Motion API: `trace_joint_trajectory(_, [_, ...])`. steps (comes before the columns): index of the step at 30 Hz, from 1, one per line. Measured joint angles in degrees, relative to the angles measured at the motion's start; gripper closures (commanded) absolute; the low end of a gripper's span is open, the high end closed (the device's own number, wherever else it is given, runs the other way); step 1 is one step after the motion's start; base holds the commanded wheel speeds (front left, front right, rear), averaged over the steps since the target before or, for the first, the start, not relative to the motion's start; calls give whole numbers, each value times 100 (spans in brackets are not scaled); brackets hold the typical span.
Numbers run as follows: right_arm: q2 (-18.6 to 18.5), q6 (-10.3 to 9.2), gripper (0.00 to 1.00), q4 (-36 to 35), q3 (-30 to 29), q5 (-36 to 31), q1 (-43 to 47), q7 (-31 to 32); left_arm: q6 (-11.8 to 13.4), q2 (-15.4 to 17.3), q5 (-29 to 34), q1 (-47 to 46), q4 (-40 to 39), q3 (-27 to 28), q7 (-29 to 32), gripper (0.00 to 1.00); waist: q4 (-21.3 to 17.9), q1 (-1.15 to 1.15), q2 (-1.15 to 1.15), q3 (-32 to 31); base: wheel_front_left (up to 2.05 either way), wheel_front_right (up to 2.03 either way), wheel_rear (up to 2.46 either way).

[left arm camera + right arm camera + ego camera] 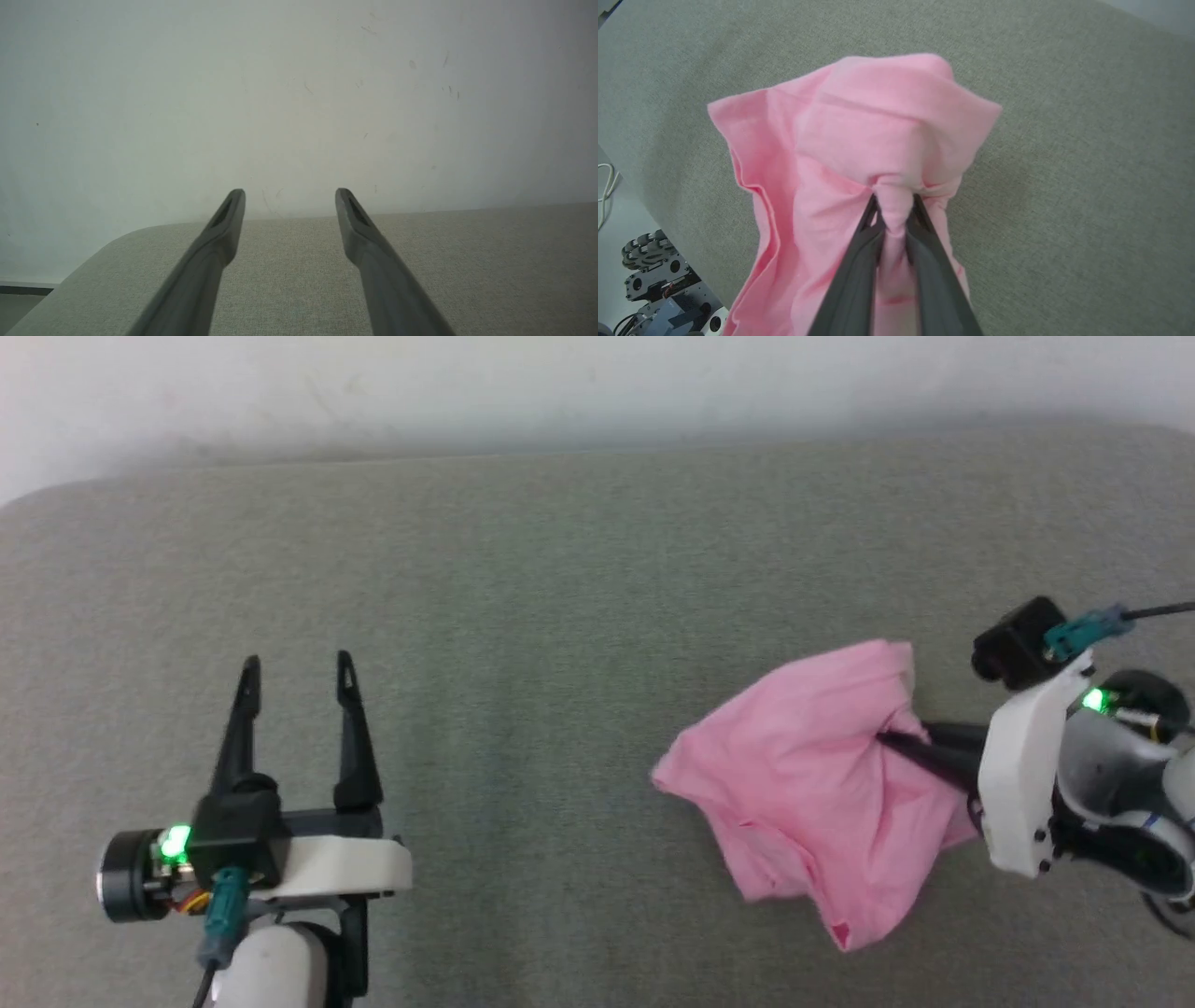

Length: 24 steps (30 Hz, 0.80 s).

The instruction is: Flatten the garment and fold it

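Currently garment (pixel 878 116) crumpled, bunched fold clamped inside right pincer (pixel 894 201).

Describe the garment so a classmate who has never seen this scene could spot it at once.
Start from the wide grey-green cloth surface. On its right side lies the garment, a crumpled heap with a bunch of it pinched in the right pincer. Its pink colour sets it apart from the grey surface and the dark fingers.

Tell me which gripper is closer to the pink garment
Right. The right gripper is shut on a bunched fold of the garment; the left gripper stands open, well apart on its left.
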Motion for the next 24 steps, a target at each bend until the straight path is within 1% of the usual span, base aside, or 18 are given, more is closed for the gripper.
trace_joint_trajectory(5, [-424,1,100,-213,36,-303,-436,52,46,65,1,-30,-167,199,-1,0,-437,0,0,179,0,0,0])
trace_joint_trajectory(10, [-766,1,100,22,-107,-630,-759,4,68,196,11,-197,-380,349,-1,0,-838,0,0,522,0,0,0])
trace_joint_trajectory(14, [-979,2,100,463,-248,-1028,-948,-126,68,324,99,-360,-508,378,-1,0,-1066,1,0,902,0,0,0])
trace_joint_trajectory(18, [-1133,2,100,1096,-468,-1358,-1138,-355,67,425,155,-556,-678,365,-1,0,-1225,0,0,1318,0,0,0])
trace_joint_trajectory(20, [-1167,2,100,1437,-564,-1572,-1260,-476,52,482,156,-666,-756,358,-1,0,-1280,1,0,1528,0,0,0])
trace_joint_trajectory(24, [-1138,2,100,2129,-873,-1752,-1517,-636,45,565,157,-839,-864,337,-1,0,-1348,1,0,1914,0,0,0])
